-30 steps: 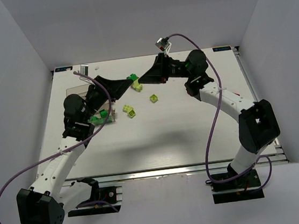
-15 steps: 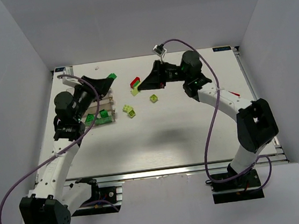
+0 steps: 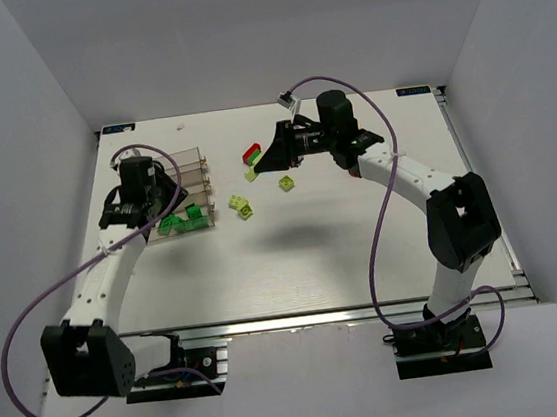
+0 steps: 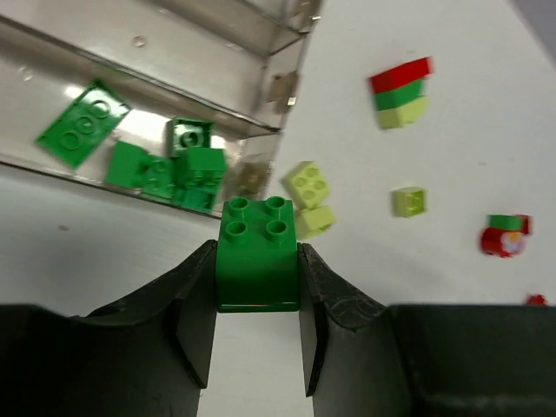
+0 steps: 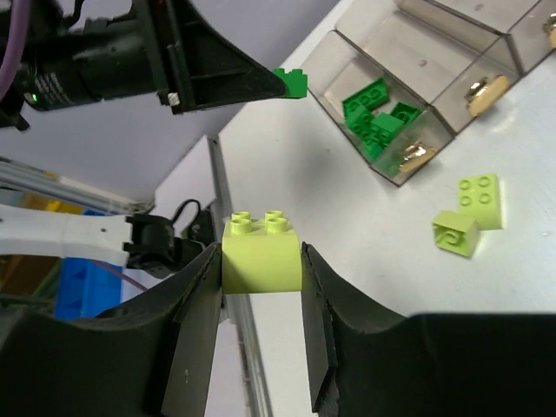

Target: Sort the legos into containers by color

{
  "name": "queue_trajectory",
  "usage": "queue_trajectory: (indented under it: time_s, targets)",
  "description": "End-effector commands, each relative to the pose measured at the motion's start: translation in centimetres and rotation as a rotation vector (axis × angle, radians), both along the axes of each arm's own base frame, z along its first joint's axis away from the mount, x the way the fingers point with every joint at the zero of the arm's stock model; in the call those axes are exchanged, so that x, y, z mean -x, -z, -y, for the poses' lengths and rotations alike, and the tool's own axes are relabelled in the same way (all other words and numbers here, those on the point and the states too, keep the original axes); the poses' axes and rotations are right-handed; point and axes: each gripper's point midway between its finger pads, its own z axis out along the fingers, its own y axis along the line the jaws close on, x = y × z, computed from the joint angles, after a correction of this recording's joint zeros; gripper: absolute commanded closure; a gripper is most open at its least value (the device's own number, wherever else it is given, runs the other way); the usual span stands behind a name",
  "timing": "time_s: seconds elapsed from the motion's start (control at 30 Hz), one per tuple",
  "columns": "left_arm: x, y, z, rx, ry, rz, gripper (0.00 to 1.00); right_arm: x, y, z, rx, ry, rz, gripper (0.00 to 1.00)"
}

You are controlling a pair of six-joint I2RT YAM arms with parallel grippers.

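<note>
Swung back leftward, the left gripper [image 4: 256,254], clamped on a dark green studded plastic brick [image 4: 257,269], hangs by the clear smoky plastic tray [image 4: 261,95] near the table's [image 4: 417,278] left edge; best release low over the compartment [image 4: 148,109] of green bricks [image 4: 178,167], while the right gripper [image 5: 261,261] grips a lime yellow-green plastic brick [image 5: 261,248].

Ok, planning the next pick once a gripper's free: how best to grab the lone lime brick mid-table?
Probably straight down from above, closing on two opposite side walls of the brick. It is small and blocky, sits flat, and nothing touches it, so there is room either side.
</note>
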Motion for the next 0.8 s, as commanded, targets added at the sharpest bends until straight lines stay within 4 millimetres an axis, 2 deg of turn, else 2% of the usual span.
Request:
queue_trajectory:
  time_s: [0.0,0.13,0.2,0.4,0.47,0.5,0.57,0.67,0.7,0.73,0.77]
  targets:
    - [0.1,0.7,-2.3,-0.088,-0.056,-0.107,0.93,-1.1,-1.3,-0.1,0.018,0.017,0.129,1.00]
    - [0.0,3.0,-3.9,-0.138,-0.083,-0.207,0.89,-1.8,-0.5,0.0,0.048,0.042,0.154,1.00]
    - [-0.7,3.7,-4.6,-0.140,-0.096,-0.210,0.89,-2.0,-0.2,0.0,0.056,0.045,0.161,1.00]
    - [-2.3,5.8,-4.9,-0.135,-0.097,-0.255,0.88,-2.7,0.5,0.0,0.084,0.053,0.183,1.00]
    - [-2.7,6.3,-5.1,-0.140,-0.098,-0.265,0.77,-3.1,0.8,-0.1,0.095,0.058,0.195,1.00]
    - [-2.8,6.3,-5.1,-0.141,-0.097,-0.260,0.77,-3.2,0.8,-0.2,0.097,0.057,0.203,1.00]
    - [-3.1,6.7,-5.5,-0.149,-0.105,-0.264,0.67,-3.4,0.9,-0.4,0.106,0.053,0.222,1.00]
    - [-3.8,7.1,-5.6,-0.150,-0.106,-0.268,0.59,-4.1,0.7,-1.1,0.111,0.053,0.272,1.00]
    - [-3.8,7.2,-5.6,-0.151,-0.105,-0.271,0.56,-4.1,1.5,-1.2,0.133,0.049,0.254,1.00]
    - [-4.0,7.2,-5.7,-0.152,-0.106,-0.269,0.53,-4.3,1.1,-1.5,0.129,0.047,0.271,1.00]
    - [-4.0,7.2,-5.7,-0.153,-0.107,-0.269,0.47,-4.2,1.1,-1.8,0.133,0.039,0.281,1.00]
